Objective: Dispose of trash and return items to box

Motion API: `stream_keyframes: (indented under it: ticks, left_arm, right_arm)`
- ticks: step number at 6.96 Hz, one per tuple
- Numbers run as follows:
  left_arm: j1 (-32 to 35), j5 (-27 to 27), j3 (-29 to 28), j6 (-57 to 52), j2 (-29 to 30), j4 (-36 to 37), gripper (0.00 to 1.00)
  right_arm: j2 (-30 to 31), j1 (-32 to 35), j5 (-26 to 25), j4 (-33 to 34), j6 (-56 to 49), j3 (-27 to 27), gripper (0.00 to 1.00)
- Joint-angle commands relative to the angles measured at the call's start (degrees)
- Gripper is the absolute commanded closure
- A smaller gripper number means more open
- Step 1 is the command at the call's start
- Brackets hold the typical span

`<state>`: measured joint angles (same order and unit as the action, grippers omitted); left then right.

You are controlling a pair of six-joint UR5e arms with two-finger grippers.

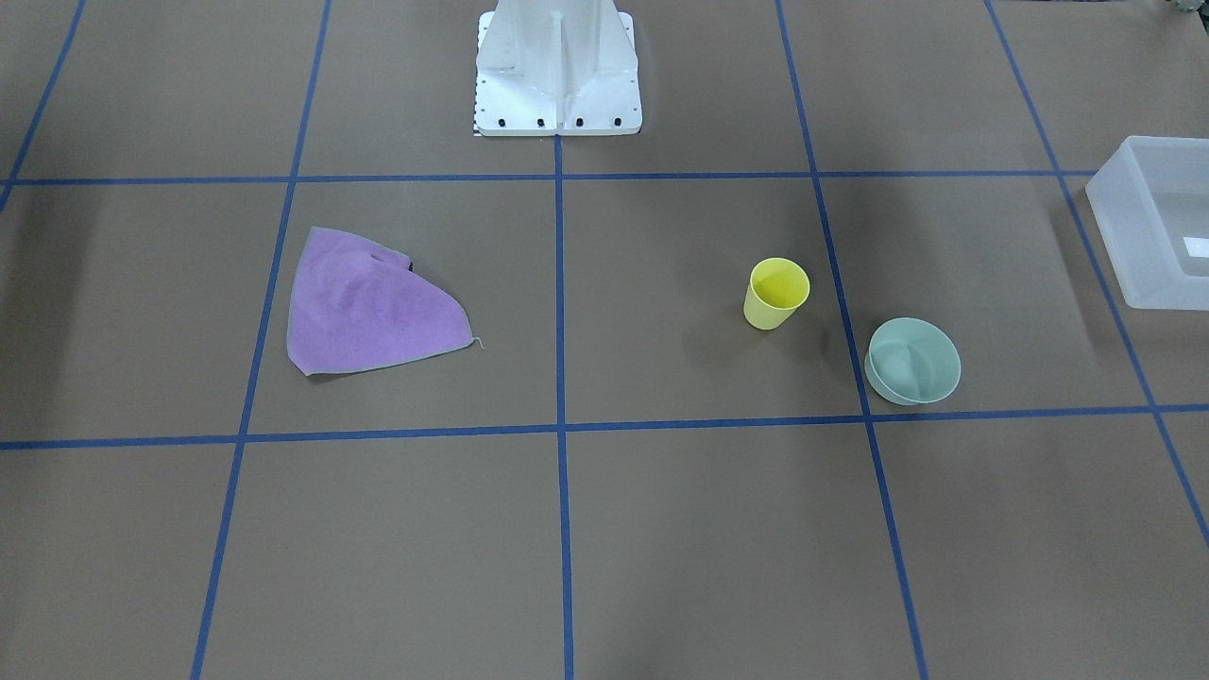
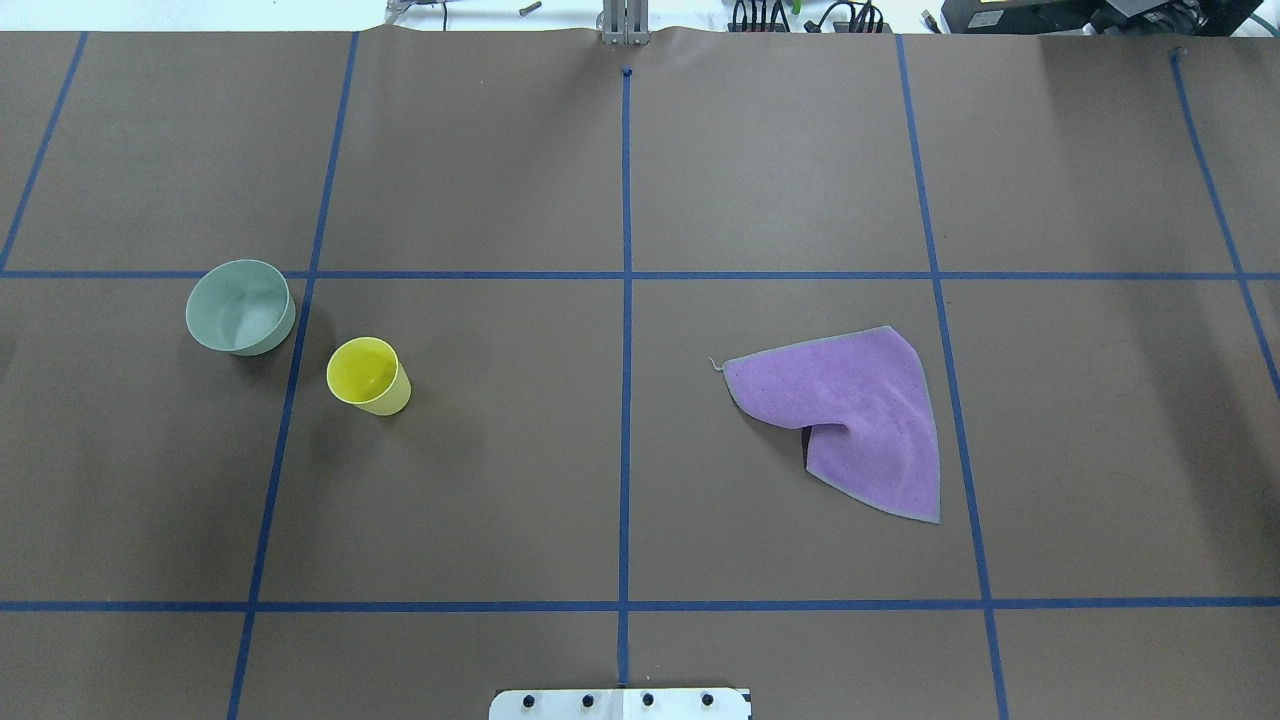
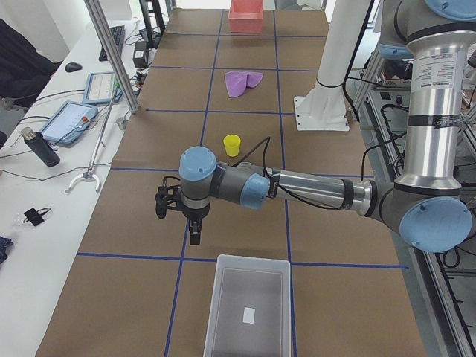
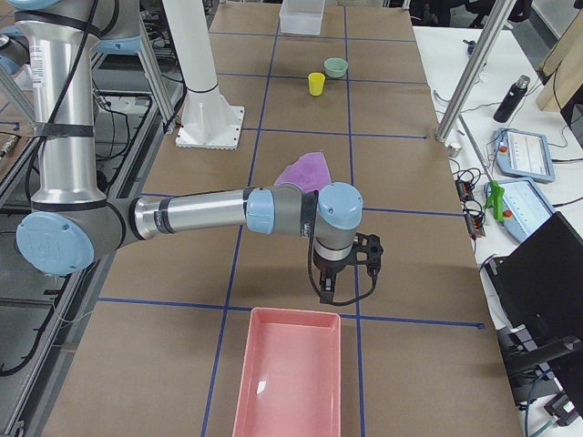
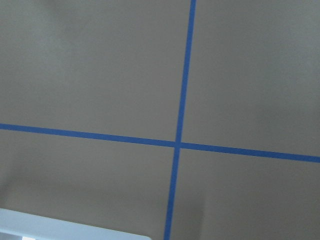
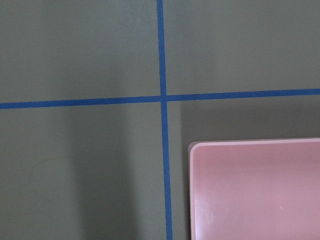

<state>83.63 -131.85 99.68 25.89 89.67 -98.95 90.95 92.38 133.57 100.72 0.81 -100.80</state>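
The pale mint-green bowl (image 1: 912, 361) (image 2: 240, 306) stands upright on the brown table. The yellow cup (image 1: 776, 293) (image 2: 368, 375) stands upright close beside it; both are small in the exterior right view, the bowl (image 4: 336, 66) and the cup (image 4: 316, 84). The frosted white box (image 1: 1129, 236) (image 3: 216, 312) sits at the table's end on my left side. My left gripper (image 3: 192, 236) hangs just before the box, above a tape crossing. My right gripper (image 4: 326, 289) hangs at the other end. Both show only in side views, so I cannot tell if they are open or shut.
A purple cloth (image 1: 368, 307) (image 2: 850, 415) lies flat on my right half. A pink bin (image 4: 244, 382) (image 6: 255, 190) sits at the table's right end, just under my right gripper. The white robot base (image 1: 557, 85) stands at the table's middle edge. Blue tape lines cross the table.
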Motion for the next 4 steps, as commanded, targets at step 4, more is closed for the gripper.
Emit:
stream_keyframes:
  ticks: [4]
  left_arm:
    - [-22.3,0.7,-7.7,34.2,4.9,-23.4,0.02]
  right_arm:
    - [0.0,0.0,0.2,0.0,0.0,0.0,0.0]
